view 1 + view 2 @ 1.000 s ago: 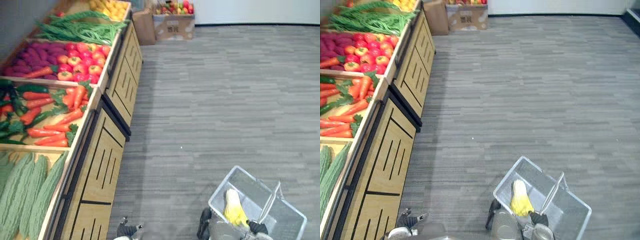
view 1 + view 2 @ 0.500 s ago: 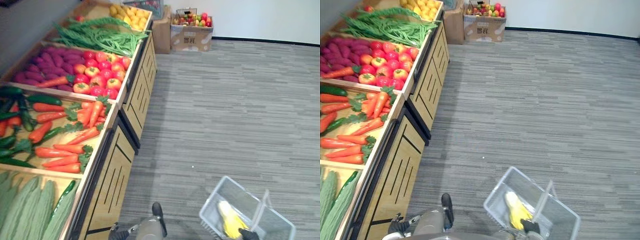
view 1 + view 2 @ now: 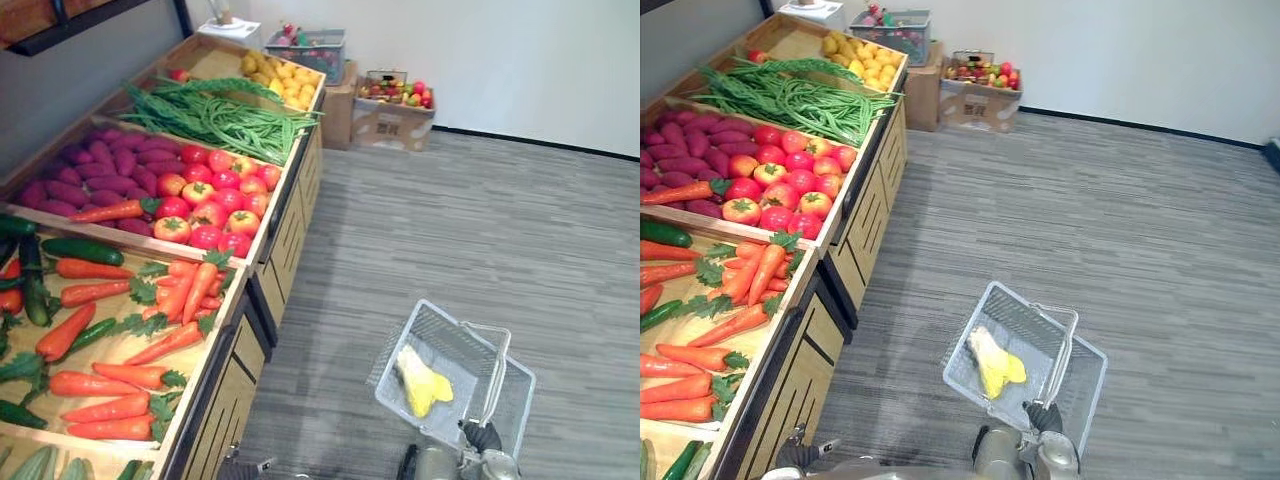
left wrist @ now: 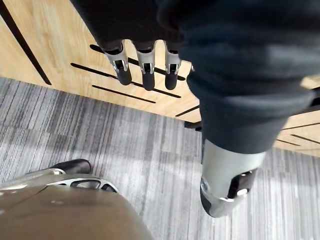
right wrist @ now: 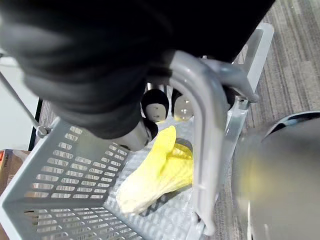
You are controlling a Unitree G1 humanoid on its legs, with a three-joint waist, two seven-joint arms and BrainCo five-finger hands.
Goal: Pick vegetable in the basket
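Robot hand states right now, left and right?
Left robot hand: open, holding nothing.
Right robot hand: closed on the basket handle.

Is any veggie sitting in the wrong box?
Yes. One orange carrot lies in the box of purple sweet potatoes and red tomatoes, along its front edge. The other carrots are in the next box, nearer the robot, so that one looks misplaced.

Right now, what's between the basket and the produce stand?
Just a bare strip of grey floor. Both eye views show the basket standing apart from the stand, with nothing lying in the gap along its wooden front.
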